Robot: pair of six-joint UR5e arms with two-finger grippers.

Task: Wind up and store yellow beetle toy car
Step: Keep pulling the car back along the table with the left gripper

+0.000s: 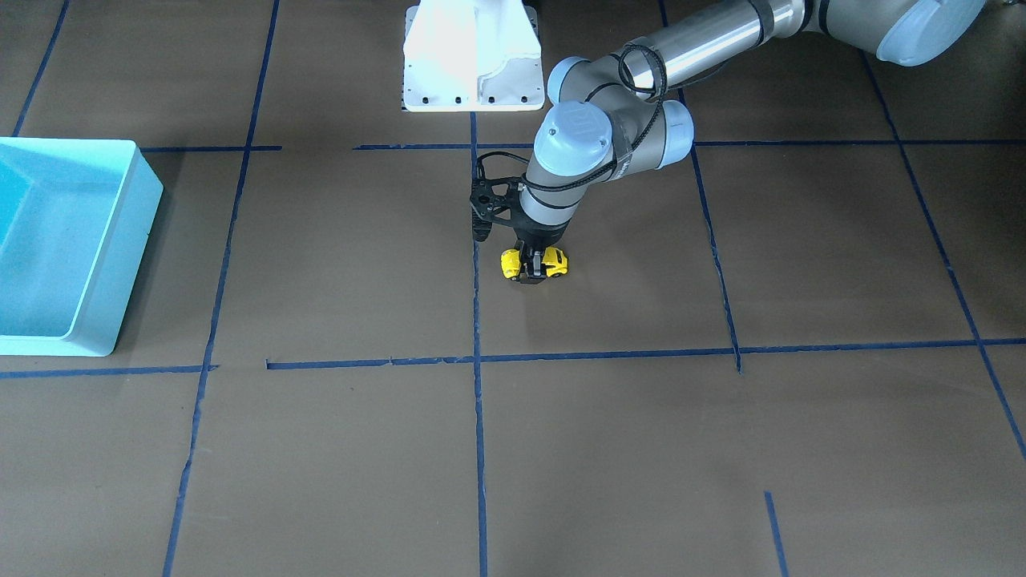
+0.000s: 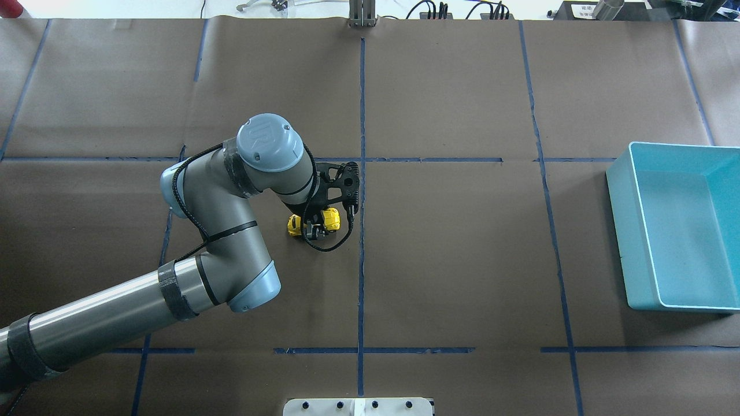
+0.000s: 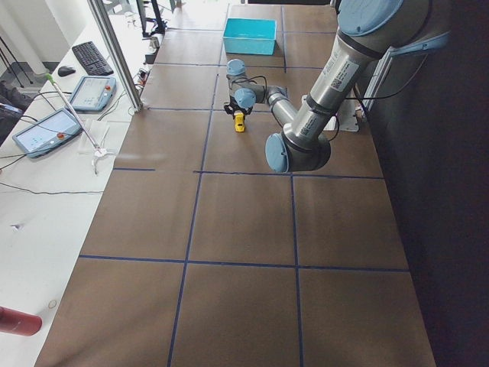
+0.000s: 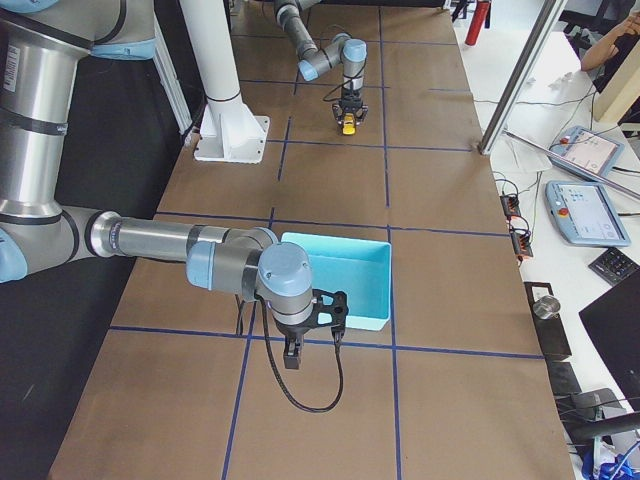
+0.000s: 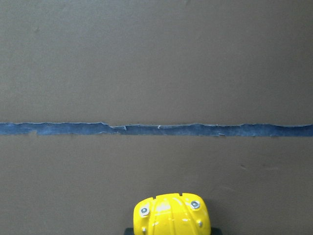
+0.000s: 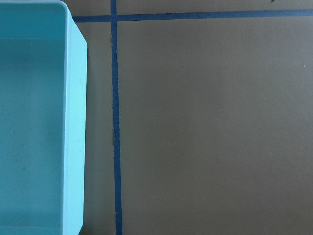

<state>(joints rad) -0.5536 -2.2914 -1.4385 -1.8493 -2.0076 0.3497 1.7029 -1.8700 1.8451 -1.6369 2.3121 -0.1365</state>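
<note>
The yellow beetle toy car [image 1: 555, 261] sits on the brown table near the centre blue tape line; it also shows in the overhead view [image 2: 330, 218] and at the bottom edge of the left wrist view [image 5: 171, 215]. My left gripper [image 1: 531, 270] points straight down with its fingers closed across the middle of the car, also seen in the overhead view [image 2: 312, 226]. My right gripper [image 4: 291, 356] shows only in the exterior right view, hanging near the teal bin [image 4: 340, 310]; I cannot tell whether it is open or shut.
The teal bin [image 2: 621, 231] stands open at the table's right side, seen at the left in the front view [image 1: 120, 240] and in the right wrist view [image 6: 76, 122]. The white robot base [image 1: 473, 56] sits at the near edge. Blue tape lines cross the table.
</note>
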